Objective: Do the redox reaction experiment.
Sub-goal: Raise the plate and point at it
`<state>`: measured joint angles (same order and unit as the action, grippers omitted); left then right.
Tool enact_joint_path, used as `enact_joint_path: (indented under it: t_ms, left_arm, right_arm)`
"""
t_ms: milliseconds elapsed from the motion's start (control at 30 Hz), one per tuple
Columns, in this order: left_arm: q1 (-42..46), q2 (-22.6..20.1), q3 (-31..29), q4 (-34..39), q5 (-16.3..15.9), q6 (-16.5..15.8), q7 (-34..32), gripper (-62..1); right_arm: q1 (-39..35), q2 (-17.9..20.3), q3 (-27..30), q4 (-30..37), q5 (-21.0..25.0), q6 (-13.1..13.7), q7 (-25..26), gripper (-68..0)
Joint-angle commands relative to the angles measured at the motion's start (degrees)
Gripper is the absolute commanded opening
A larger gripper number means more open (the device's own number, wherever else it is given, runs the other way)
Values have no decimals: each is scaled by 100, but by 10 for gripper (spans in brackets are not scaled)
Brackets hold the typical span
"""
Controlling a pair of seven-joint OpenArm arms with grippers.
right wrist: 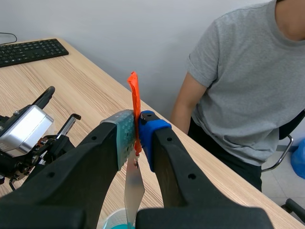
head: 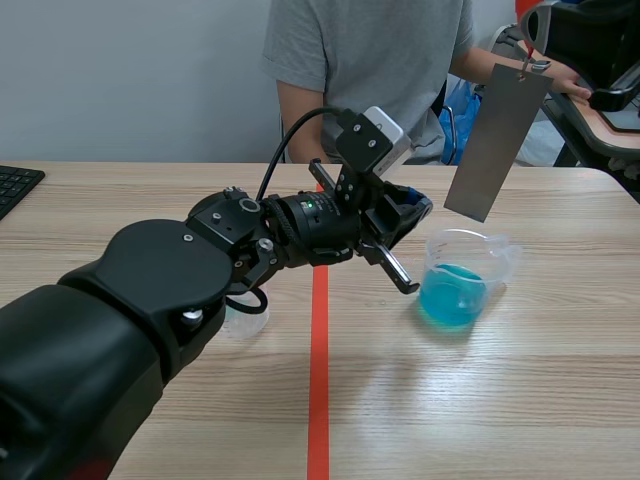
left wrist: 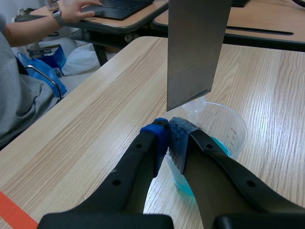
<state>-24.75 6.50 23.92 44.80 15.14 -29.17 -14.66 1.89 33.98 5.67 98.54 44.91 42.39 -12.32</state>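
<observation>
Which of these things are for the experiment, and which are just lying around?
For the job: metal sheet, hung by its orange tag from the right gripper; beaker of blue liquid; left gripper.
Lying about: keyboard; blue bag; laptop.

grey metal sheet (left wrist: 190, 52): upper part out of frame in left wrist view | orange strip (right wrist: 134, 90): middle hidden between right gripper (right wrist: 138, 126) pads | clear plastic beaker of blue liquid (left wrist: 233, 126): near side behind left gripper (left wrist: 170, 131) | small clear cup (head: 250, 322): half hidden under left arm | black keyboard (head: 15, 185): cut by edge
</observation>
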Motion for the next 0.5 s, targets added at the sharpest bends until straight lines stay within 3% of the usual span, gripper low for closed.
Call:
enact_joint_path:
  t_ms: [0,333,467]
  left_arm:
    - [-83,74,-15,122,-72,-11,-74,-575]
    - [-83,-35,-15,140,-96,-17,-24,-575]
    - [-31,-164,-15,308,-120,-234,144,-575]
  right_arm:
    - [81,92,81,101,103,33,85,-664]
    - [81,92,81,101,103,33,85,-664]
    - [81,92,81,101,103,33,85,-664]
